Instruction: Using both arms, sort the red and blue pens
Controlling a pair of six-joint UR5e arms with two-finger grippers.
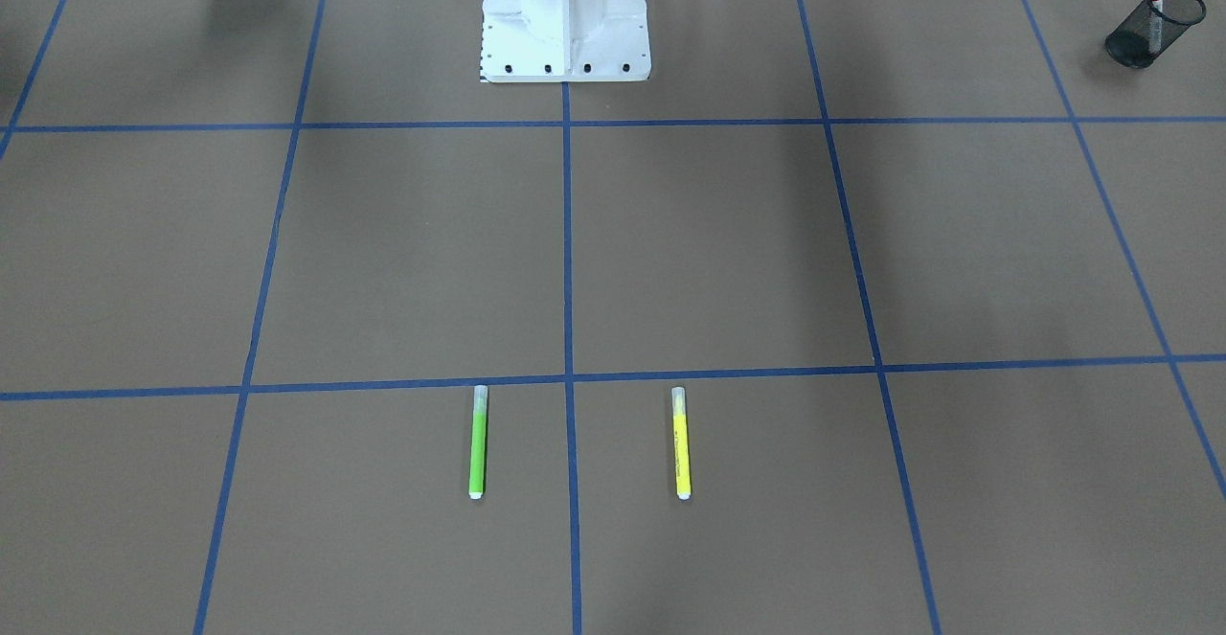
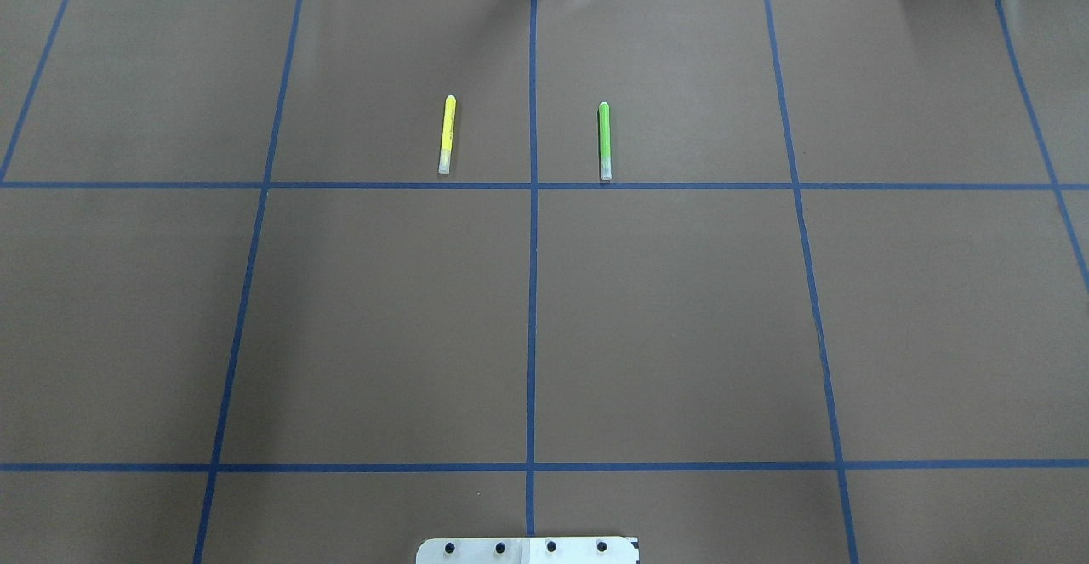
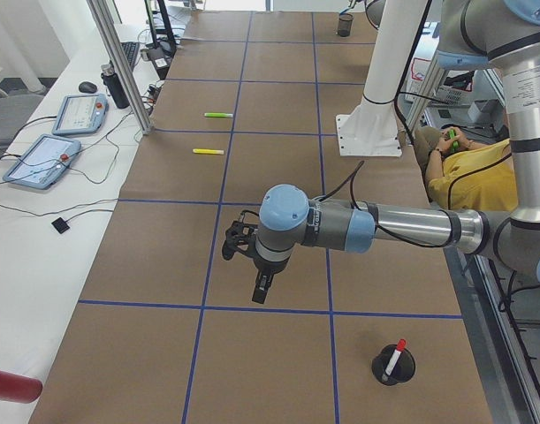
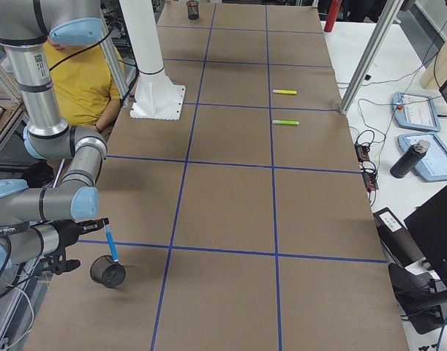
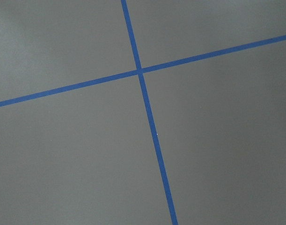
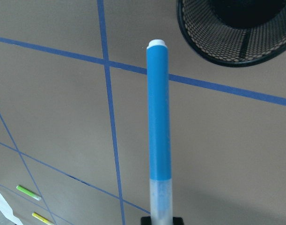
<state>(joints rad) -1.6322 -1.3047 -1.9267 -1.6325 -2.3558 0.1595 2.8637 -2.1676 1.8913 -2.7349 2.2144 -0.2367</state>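
— What covers the worktop [image 2: 383, 317]?
— Brown paper, gridded in blue tape [image 2: 532, 292].
— And by the aluminium post [image 3: 122, 66]?
— A white side desk [image 3: 31, 256] runs beside it, a tablet [image 3: 79, 113] near its foot, soft even light

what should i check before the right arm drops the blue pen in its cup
1. blue pen gripped in the jaws of the right arm: ok
2. pen end over the mouth of the right cup: cannot tell; wrist view shows it beside the rim
3. right cup mouth open, nothing inside: ok
4. red pen in the left cup: ok
5. left arm far from the right cup: ok; its jaws empty: ok
6. green pen and yellow pen lying away from both arms: ok
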